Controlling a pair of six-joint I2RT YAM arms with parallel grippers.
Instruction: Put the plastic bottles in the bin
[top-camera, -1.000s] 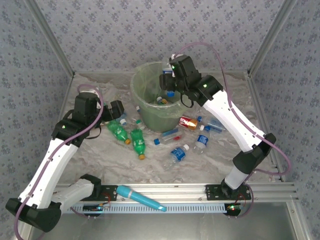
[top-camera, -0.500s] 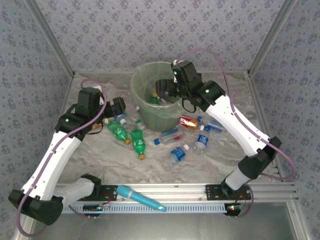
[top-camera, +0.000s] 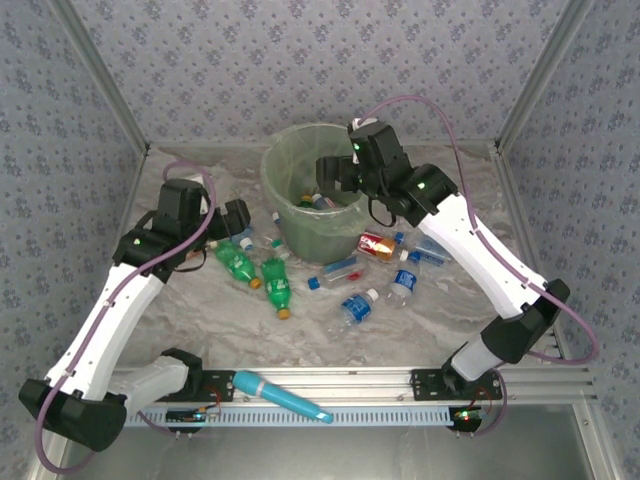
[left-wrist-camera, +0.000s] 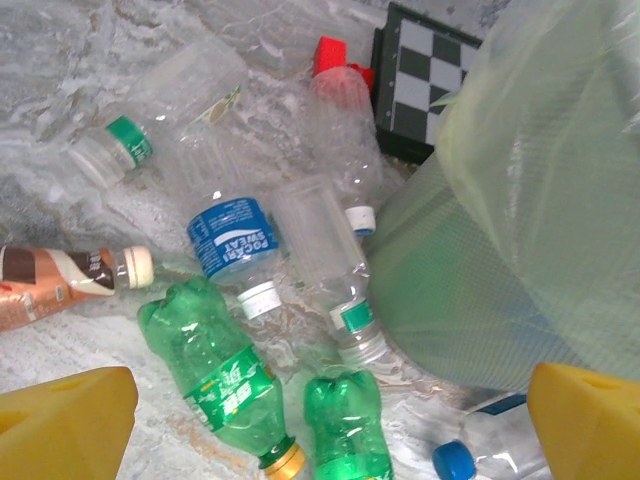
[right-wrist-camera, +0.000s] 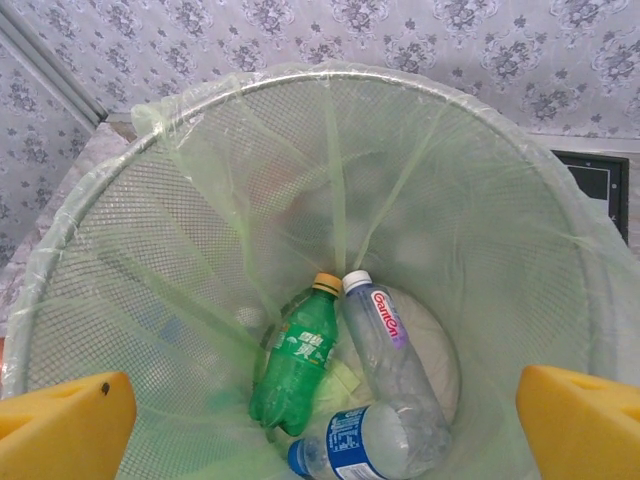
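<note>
Right gripper (right-wrist-camera: 320, 430), yellow pads spread wide and holding nothing, hangs over the round pale-green mesh bin (right-wrist-camera: 150, 280) with its thin, wrinkled liner; inside lie a green bottle (right-wrist-camera: 295, 365) with an orange cap, a crumpled clear bottle (right-wrist-camera: 395, 365) and a blue-labelled bottle (right-wrist-camera: 350, 445). Left gripper (left-wrist-camera: 320, 420), likewise open and empty, hovers above a dented green soda bottle (left-wrist-camera: 215, 375) and a clear water bottle (left-wrist-camera: 232, 240) on the marbled sheet (left-wrist-camera: 60, 60) beside the bin

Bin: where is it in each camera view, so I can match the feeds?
Top external: the bin stands upper centre.
Left wrist: its mesh wall takes the right side.
Right wrist: looked into from above, rim near the top.
Shared landmark: the pale-green liner bag over its rim.
</note>
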